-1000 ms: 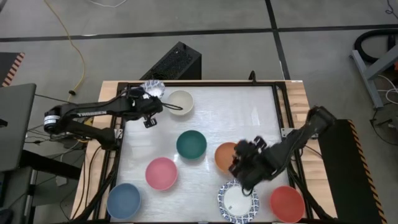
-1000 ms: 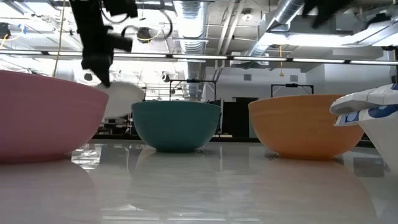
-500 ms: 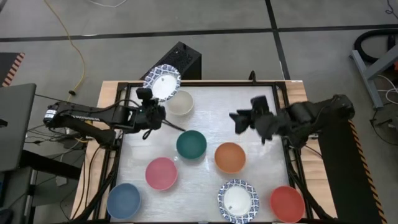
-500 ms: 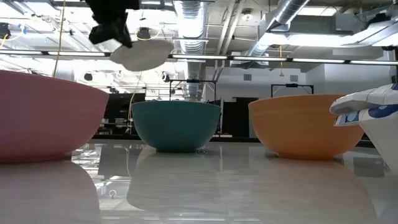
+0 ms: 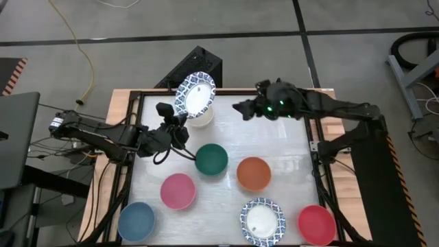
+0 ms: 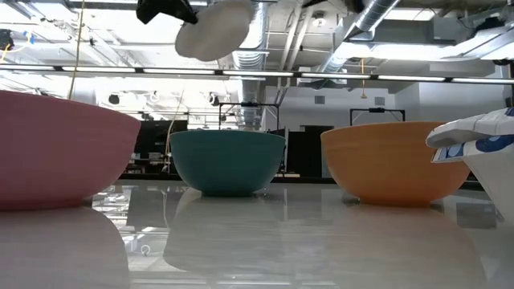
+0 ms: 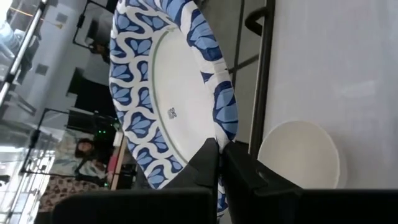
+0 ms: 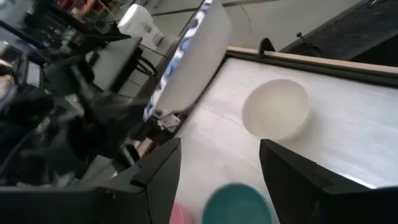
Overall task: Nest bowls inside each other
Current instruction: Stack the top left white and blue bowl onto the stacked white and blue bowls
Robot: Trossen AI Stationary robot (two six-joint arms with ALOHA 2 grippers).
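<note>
While pinching the patterned plate (image 5: pixel 195 95) by its rim, left gripper (image 5: pixel 180 121) hangs just above the cream bowl (image 5: pixel 202 118); right gripper (image 5: pixel 241 108) spread nearby.

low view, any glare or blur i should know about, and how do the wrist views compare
Low view: bright ceiling lights wash out the top, and the glossy table mirrors the teal bowl and orange bowl; the near pink bowl is soft. Right wrist view: smeared and soft throughout. Left wrist view: sharp on the blue-patterned plate.
</note>
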